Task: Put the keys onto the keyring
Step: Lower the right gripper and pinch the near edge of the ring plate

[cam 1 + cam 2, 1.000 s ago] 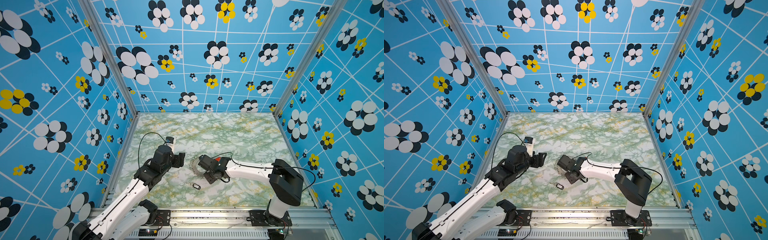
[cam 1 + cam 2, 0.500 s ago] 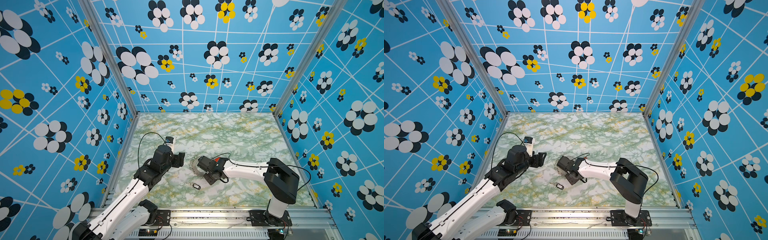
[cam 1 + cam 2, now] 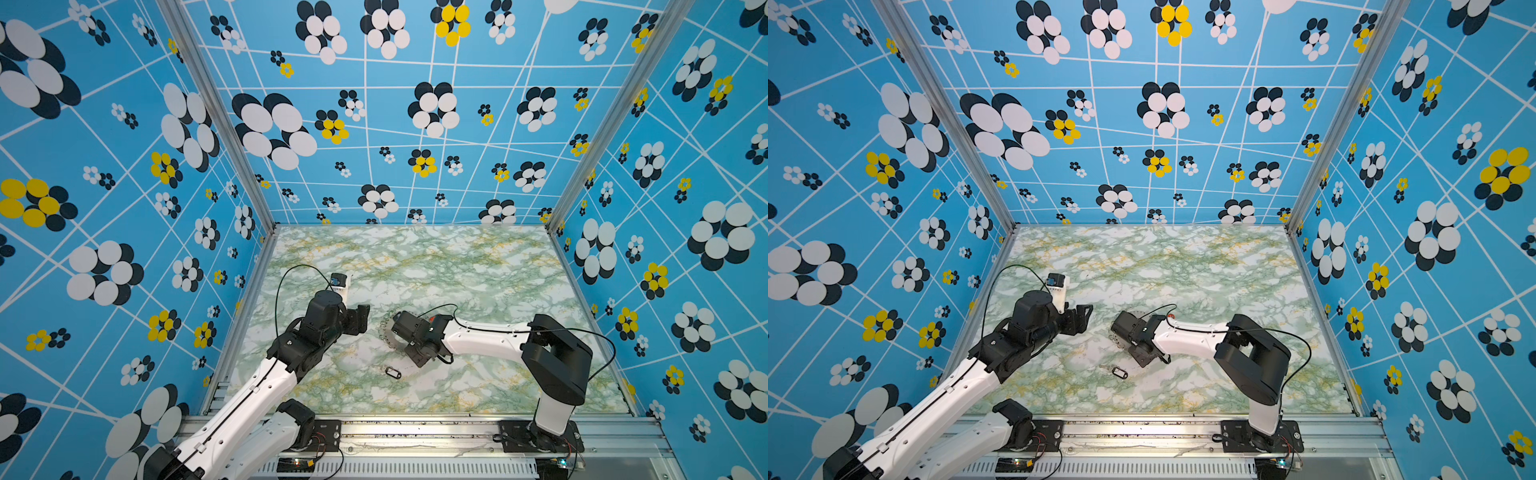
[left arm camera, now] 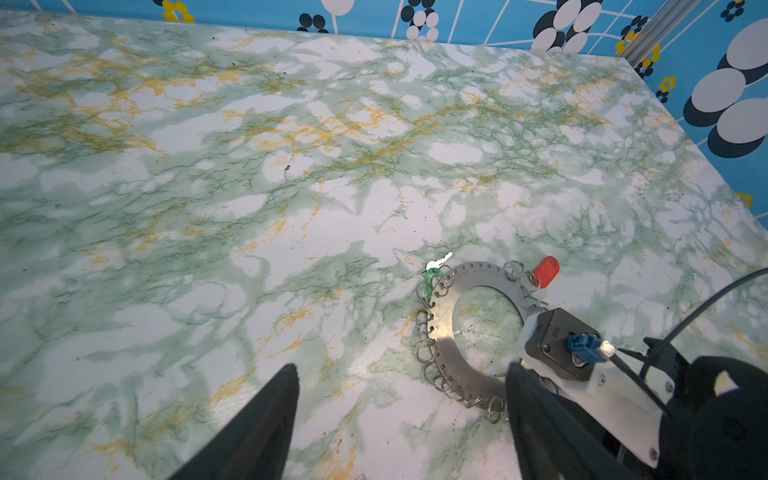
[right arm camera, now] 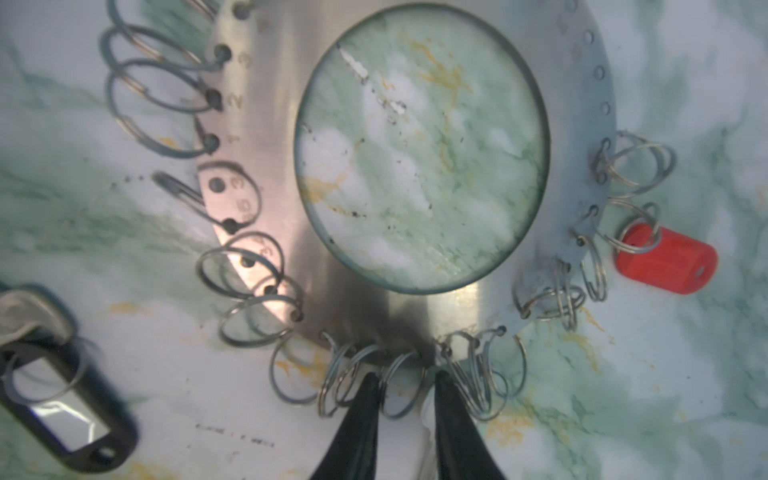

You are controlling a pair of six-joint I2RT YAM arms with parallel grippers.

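Keyring (image 4: 441,328) is laid flat on the tabletop (image 3: 457,270), lower centre in both top views. There it is mostly hidden under the right arm's wrist, and only a short arc of looped rim is seen. The full disc is made out only in the wrist views.

Right claw (image 5: 407,376) is set narrow, with its tips placed at the keyring rim and one wire loop (image 5: 401,388) caught between them. Whether that loop is pinched or merely straddled cannot be told, as the tips are blurred. In the top views this claw is covered by its own wrist housing.

Left claw (image 4: 402,368) is spread wide with nothing between the fingers. It is placed just left of the keyring in both top views. Contact with the tabletop cannot be judged.

Red-tag key (image 5: 665,259) is threaded on a loop at the rim; its metal blade is not made out. Green-tag key (image 4: 430,277) is seen at the rim, half buried under loops, with a silver blade sticking out. Whether it is threaded cannot be told.

Black-tag key (image 3: 392,372) is left loose on the tabletop, apart from the keyring and below it in the top views. In the right wrist view it is blurred, and its blade end is cut off by the frame edge.
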